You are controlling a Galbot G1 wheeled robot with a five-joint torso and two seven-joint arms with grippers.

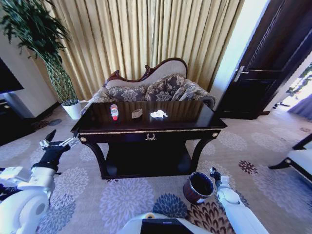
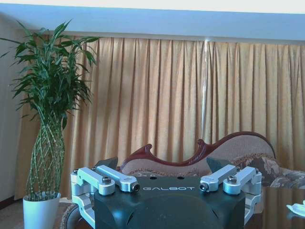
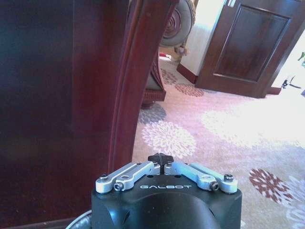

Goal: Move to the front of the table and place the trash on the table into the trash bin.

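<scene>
The dark glossy table (image 1: pixel 187 116) with gold trim stands straight ahead. On its top lie a clear bottle with a red cap (image 1: pixel 114 112), a small tan box (image 1: pixel 137 113) and a crumpled white paper wad (image 1: pixel 158 114); the wad (image 2: pixel 298 209) also shows at the edge of the left wrist view. The round maroon trash bin (image 1: pixel 199 187) sits on the carpet by the table's front right leg. My left gripper (image 1: pixel 63 138) is open and empty, raised off the table's left corner. My right gripper (image 3: pixel 161 158) is shut and empty, low beside the bin, facing the curved table leg (image 3: pixel 126 86).
A patterned sofa (image 1: pixel 151 87) stands close behind the table, before gold curtains. A tall potted plant (image 1: pixel 58 73) is at the back left, a black TV stand (image 1: pixel 9 117) at far left. A dark door (image 1: pixel 263 73) and a chair (image 1: pixel 297 158) are to the right.
</scene>
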